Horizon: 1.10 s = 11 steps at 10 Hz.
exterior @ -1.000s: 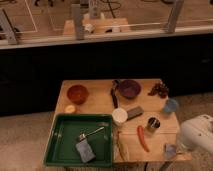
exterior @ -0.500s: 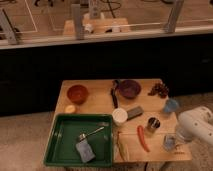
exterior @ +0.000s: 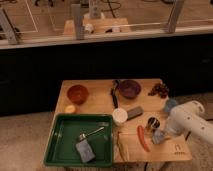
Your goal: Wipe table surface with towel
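- Nearest the camera, on the wooden table [exterior: 100, 102]: green tray [exterior: 57, 145] at the front left corner, holding a grey-blue folded towel [exterior: 85, 151] at its near right and a metal spoon [exterior: 91, 133] lying slantwise behind it.
- Front right: white arm reaches in from the right edge; gripper [exterior: 159, 136] low over the table with its fingers clenched on a small bluish object.
- Against the earlier frames, the arm has pushed further left and in over the table; dishes unchanged.
- Just left of the gripper: red chilli-like item [exterior: 143, 138] lying lengthwise; a pale yellow-green item [exterior: 121, 147] beside the tray's right wall.
- Small dark mark near the front right corner of the table; not readable.
- Mid table: white cup [exterior: 119, 116], dark grey block [exterior: 134, 113] touching its right, metal cup [exterior: 152, 123], light blue cup [exterior: 170, 105] at the right edge. Contents not visible.
- Mid left: small yellow fruit [exterior: 70, 108].
- Far row: orange bowl [exterior: 77, 93], black-handled utensil [exterior: 114, 94], purple bowl [exterior: 129, 88], dark grape-like cluster [exterior: 159, 90].
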Tool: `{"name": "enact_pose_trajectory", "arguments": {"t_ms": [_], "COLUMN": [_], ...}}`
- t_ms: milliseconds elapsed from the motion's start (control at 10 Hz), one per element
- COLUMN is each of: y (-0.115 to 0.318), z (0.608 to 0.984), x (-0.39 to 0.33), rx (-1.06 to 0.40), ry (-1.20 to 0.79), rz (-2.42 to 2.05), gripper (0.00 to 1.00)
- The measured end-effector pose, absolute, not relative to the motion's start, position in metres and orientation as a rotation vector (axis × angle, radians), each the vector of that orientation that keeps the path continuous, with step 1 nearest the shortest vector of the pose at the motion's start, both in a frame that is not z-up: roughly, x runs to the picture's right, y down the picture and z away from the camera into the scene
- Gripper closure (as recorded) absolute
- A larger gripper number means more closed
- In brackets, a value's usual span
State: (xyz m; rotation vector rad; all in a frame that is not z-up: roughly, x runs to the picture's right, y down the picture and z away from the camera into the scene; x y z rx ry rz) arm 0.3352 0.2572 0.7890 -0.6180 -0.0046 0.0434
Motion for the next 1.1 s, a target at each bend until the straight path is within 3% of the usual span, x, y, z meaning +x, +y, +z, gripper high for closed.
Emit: {"name": "enact_pose_trajectory", "arguments": {"t_ms": [500,1100], "y": [0.299,0.337], "z": [0.759,0.739], "x": [0.337,0.414], "rx": [-0.658,-0.74], "ry": [-0.014,0.086], "rz": [0.011,0.102], "gripper": [0.96,0.96]}}
